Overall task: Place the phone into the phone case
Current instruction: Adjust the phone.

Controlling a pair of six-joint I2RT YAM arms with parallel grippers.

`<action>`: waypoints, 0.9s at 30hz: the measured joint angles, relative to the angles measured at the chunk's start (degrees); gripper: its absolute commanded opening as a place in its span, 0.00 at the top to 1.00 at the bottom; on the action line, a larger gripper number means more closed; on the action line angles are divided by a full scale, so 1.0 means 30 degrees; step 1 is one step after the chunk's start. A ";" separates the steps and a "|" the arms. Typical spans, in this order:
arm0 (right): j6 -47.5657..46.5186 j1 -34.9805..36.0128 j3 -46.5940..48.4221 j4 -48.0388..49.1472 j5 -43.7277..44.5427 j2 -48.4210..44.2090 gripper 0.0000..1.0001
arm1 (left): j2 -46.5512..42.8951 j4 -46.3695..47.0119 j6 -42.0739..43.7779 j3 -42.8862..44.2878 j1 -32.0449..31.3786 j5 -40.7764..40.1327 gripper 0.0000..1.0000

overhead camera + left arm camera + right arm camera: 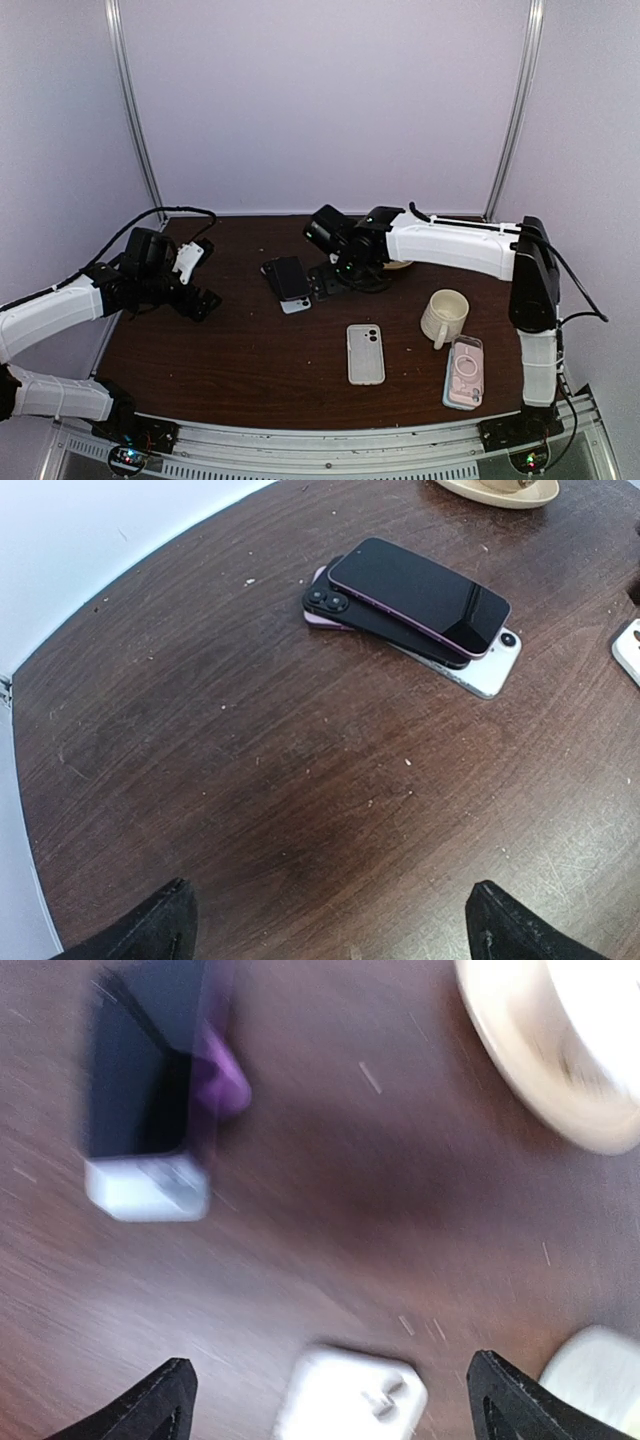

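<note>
Bench, near edge, middle: pale phone case [366, 353] lies flat, camera cut-out toward the far side. Near right corner: pink ringed case [464, 372], with a cream mug [444, 316] just behind it. Left edge: left gripper [328, 925], fingers spread wide, holding nothing, facing the stack [290, 285]. Bench centre: phone [420, 595], dark screen up, lies skewed on top of that stack of other handsets, well apart from the phone case. Right gripper [328, 1400] is just right of the stack, fingers apart, empty; its view is blurred. Far side: saucer [497, 490].
</note>
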 measured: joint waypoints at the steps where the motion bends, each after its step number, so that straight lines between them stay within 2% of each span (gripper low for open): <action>1: -0.0874 -0.0087 0.1515 0.0335 -0.0175 0.0561 0.00 | 0.0007 -0.0015 -0.0080 0.0022 0.0000 0.0000 0.03; 6: -0.3453 -0.0583 0.7380 0.2382 -0.1435 0.3883 0.01 | 0.0845 -0.0335 -0.0474 0.1195 0.0000 -0.0015 0.02; 12: -0.4714 -0.1435 1.0958 0.4313 -0.2907 0.8043 0.01 | 0.3082 -0.0627 -0.0976 0.3213 0.0000 -0.0058 0.02; 17: -0.4889 -0.1712 1.2633 0.5246 -0.3373 1.0681 0.02 | 0.4779 -0.0903 -0.1333 0.3956 0.0000 -0.0051 0.03; 27: -0.4998 -0.1370 1.4243 0.5858 -0.3249 1.2123 0.04 | 0.5275 -0.1260 -0.1406 0.3993 0.0029 0.0066 0.02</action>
